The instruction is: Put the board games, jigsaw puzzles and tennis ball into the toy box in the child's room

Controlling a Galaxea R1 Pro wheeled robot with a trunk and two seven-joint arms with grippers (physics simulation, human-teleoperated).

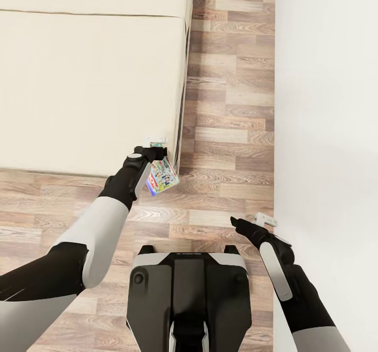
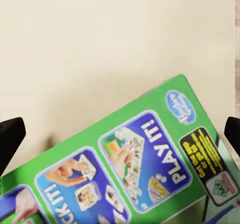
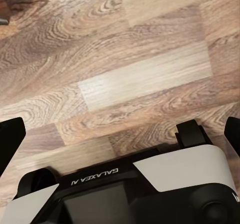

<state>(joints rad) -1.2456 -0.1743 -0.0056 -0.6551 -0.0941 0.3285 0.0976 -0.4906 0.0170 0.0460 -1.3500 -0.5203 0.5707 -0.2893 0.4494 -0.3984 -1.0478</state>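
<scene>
- The bed is the landmark: its beige mattress reaches down to a near edge and a right-hand side edge, and the two meet at a corner close by the left gripper.
- The left gripper is open wide over a board game — a thin flat box with a bright cartoon lid. It rests tilted at the bed's near corner, partly sticking out past the edge.
- In the left wrist view the same box shows a green printed face reading "PLAY IT!", slanted across the pale mattress behind it; the black fingertips sit at the frame's two sides.
- To the right of the bed a strip of plank floor runs away between the bed's side edge and a white wall — open floor, nothing lying on it.
- The right gripper hangs low over the floor, well apart from the bed and close to the wall; its fingers stand apart with nothing between them.
- The right wrist view looks down on planks and the robot's base, lettered GALAXEA.
</scene>
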